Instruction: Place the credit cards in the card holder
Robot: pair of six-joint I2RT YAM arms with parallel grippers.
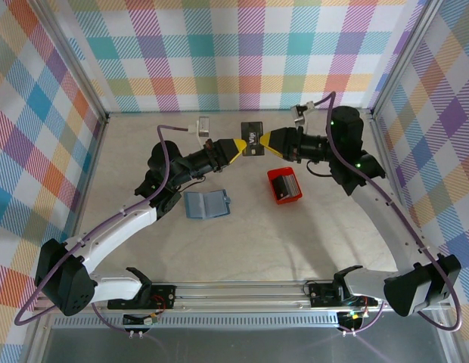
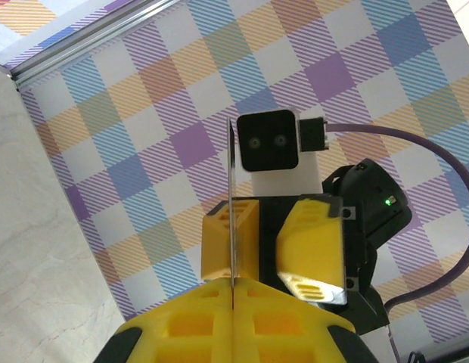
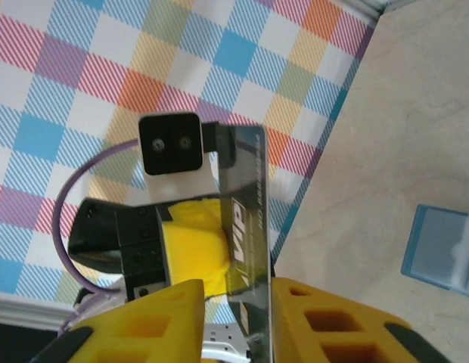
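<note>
- Currently my left gripper is pressed together on a dark card marked VIP. It holds the card flat in the air above the far middle of the table. The left wrist view shows the card's thin edge pinched between the yellow fingers.
- My right gripper faces it from the other side. Its jaws stand apart on either side of the same card, so I judge that the left alone holds it.
- Step in hand, as I judge it: a mid-air handover.
- To do it well, the right should close on the card before the left lets go. The left's pinch is near one end, so a knock could make the card pivot.
- The card holder lies open and flat near my left arm, well apart from the held card. I cannot tell whether its pockets hold anything.
- The red tray, nearer my right arm, holds silvery cards. Their number is unclear.
</note>
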